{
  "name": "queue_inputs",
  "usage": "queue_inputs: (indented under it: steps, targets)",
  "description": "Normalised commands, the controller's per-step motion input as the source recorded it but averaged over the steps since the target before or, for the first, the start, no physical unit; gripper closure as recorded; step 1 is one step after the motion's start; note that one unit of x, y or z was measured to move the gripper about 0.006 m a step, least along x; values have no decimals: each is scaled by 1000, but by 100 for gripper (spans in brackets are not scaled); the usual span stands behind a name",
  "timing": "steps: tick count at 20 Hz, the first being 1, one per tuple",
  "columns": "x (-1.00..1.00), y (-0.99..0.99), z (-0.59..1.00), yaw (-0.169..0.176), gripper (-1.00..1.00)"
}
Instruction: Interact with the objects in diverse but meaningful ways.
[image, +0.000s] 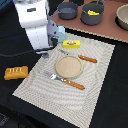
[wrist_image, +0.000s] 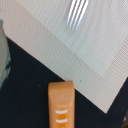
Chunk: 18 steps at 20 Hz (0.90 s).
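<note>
Bread block (wrist_image: 61, 105) cut off by wrist view's edge; tool visible on the mat.

Ext. cam sat high, off the arm, looking steeply down over the dark bench (image: 10, 60) w/ the whole striped placemat (image: 97, 70) in frame; far enough to take in the brown board (image: 112, 30) at the bench's far edge. Wrist cam looked nearly straight down from close range, catching only one placemat (wrist_image: 75, 45) corner, bare bench (wrist_image: 30, 75) beside it, and the bread block (wrist_image: 61, 102). Shared w/ ext. view: that mat corner and the bread block (image: 16, 72) just off it.
</note>
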Motion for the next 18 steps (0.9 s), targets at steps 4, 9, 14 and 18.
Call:
queue_inputs:
  steps: [4, 9, 14, 18]
  targets:
    - [467, 136, 0, -174, -100]
    - [299, 34, 0, -126, -100]
    - [110, 0, 31, -18, -100]
    - [91, 8, 106, 0, -100]
